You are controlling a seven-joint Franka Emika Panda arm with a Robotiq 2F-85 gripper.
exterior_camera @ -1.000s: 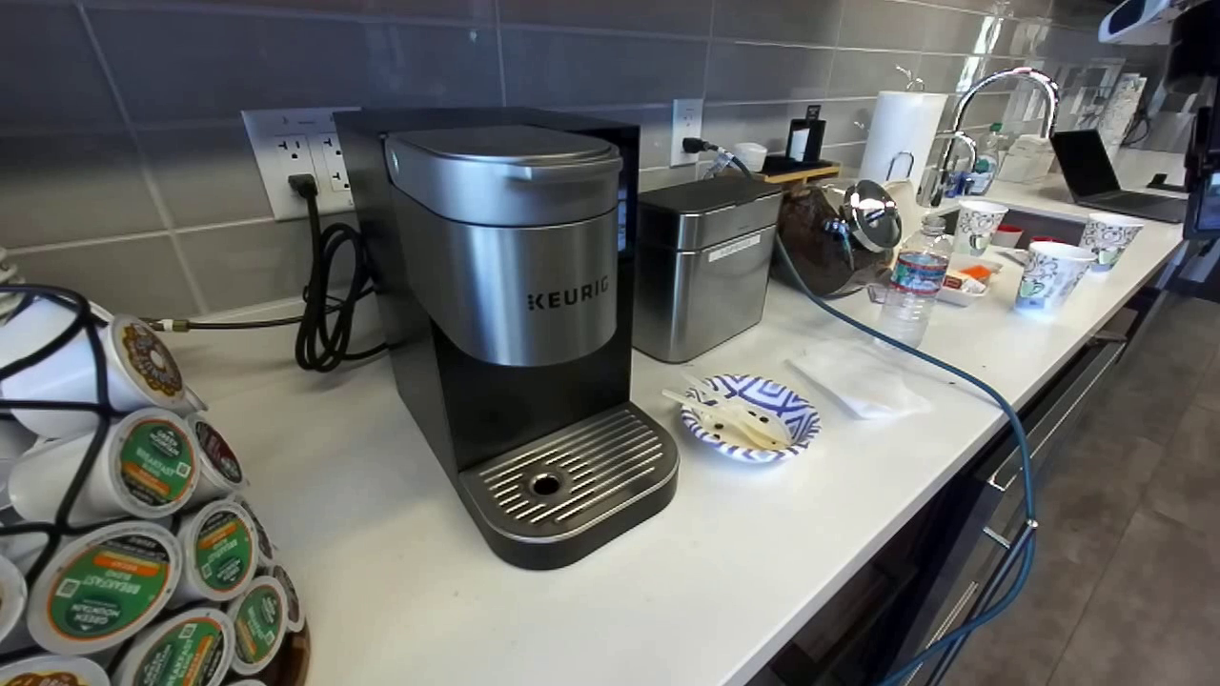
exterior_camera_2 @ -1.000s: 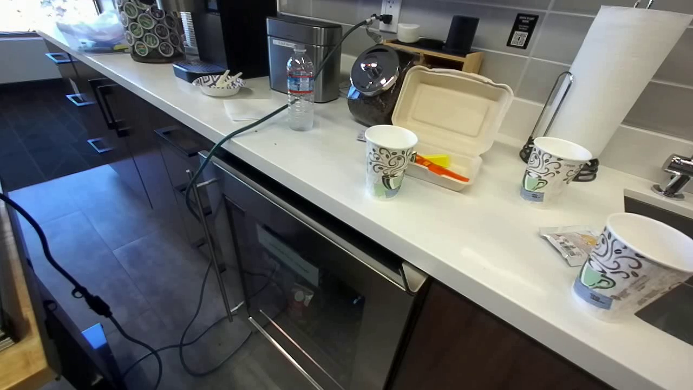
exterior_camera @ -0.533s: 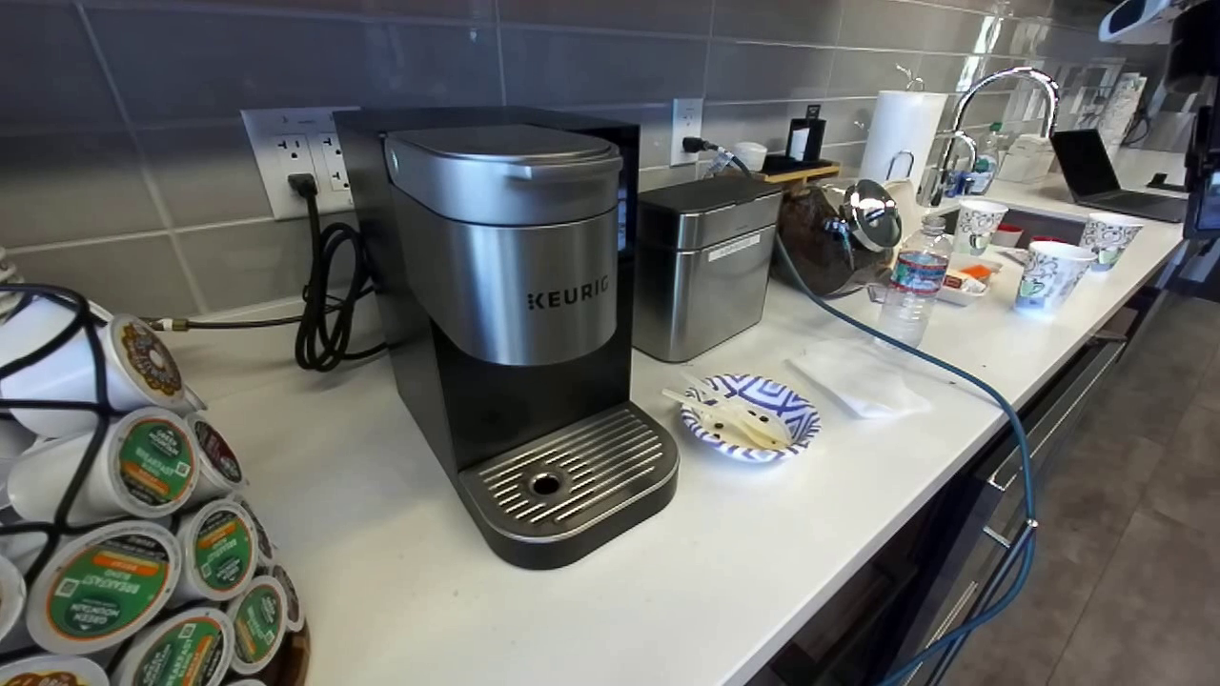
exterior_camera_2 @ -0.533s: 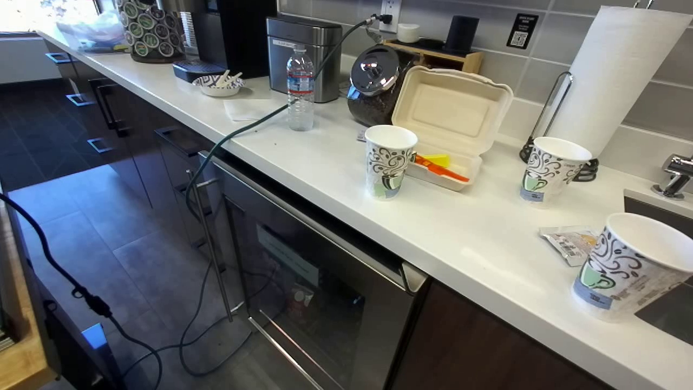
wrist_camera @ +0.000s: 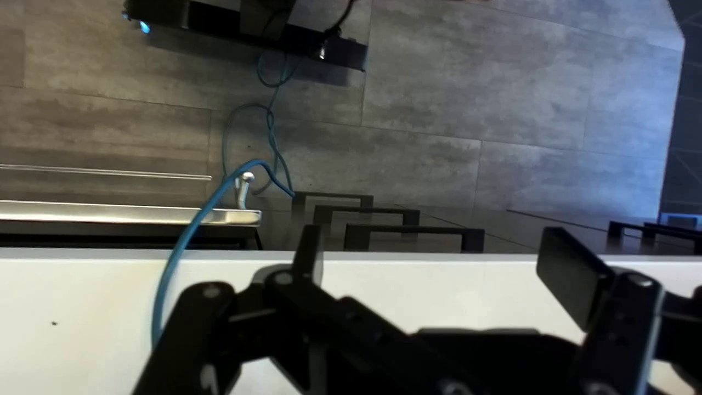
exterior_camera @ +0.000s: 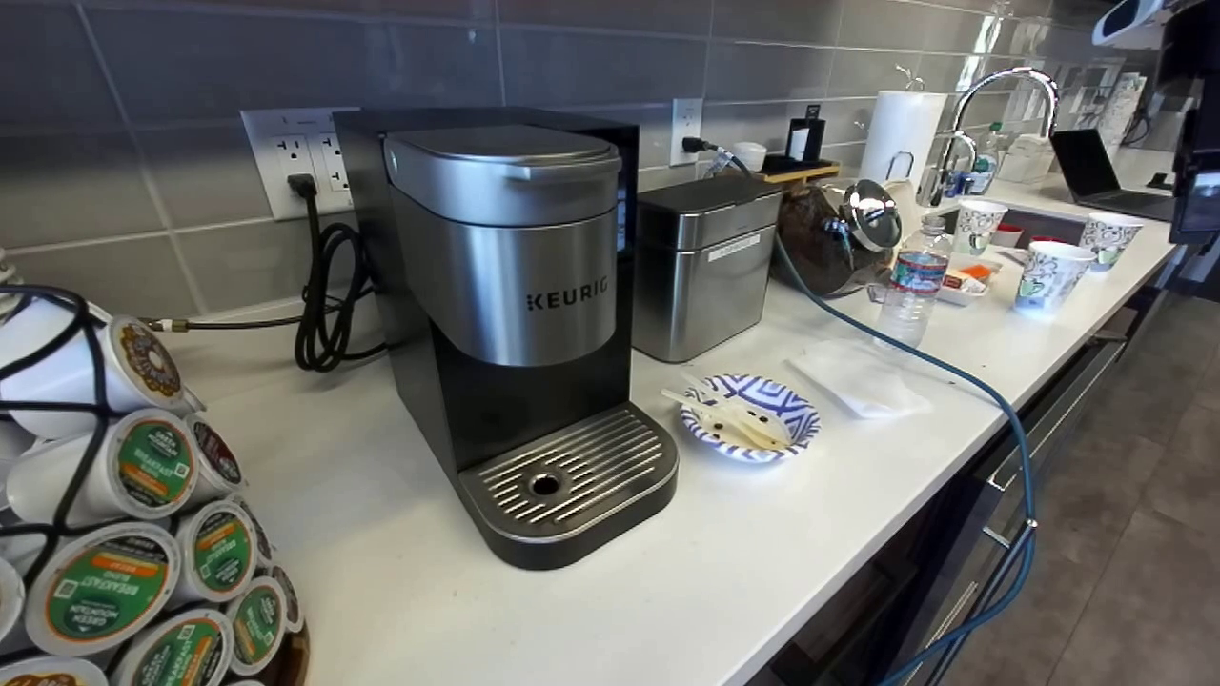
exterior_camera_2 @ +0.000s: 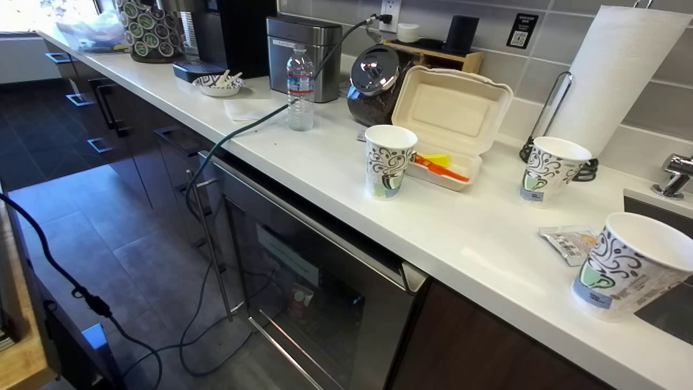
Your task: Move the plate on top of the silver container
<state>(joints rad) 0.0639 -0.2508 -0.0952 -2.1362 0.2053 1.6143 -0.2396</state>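
Observation:
The plate (exterior_camera: pixel 799 412), small, round and white with a blue pattern, lies on the counter with pale utensils in it. It also shows in an exterior view (exterior_camera_2: pixel 218 91), between the Keurig coffee machine and a napkin. The silver container (exterior_camera: pixel 720 286) is a boxy brushed-steel bin with a dark lid, just behind the plate. In an exterior view (exterior_camera_2: pixel 277 65) a bottle partly covers it. My gripper (wrist_camera: pixel 439 257) is open and empty in the wrist view, above the counter's front edge. Plate and container are out of the wrist view. The jaws show at the right edge of one exterior view.
The Keurig machine (exterior_camera: pixel 515 286) stands beside the plate and container. A water bottle (exterior_camera: pixel 913 286), a napkin (exterior_camera: pixel 858 376) and a tilted glass jar (exterior_camera: pixel 824 238) are nearby. A blue cable (exterior_camera: pixel 953 372) crosses the counter. Paper cups (exterior_camera_2: pixel 389 162) and an open takeout box (exterior_camera_2: pixel 452 108) stand further along.
The dark part of the robot at the right edge of an exterior view has shifted slightly left into the picture. The plate and the silver container have not moved.

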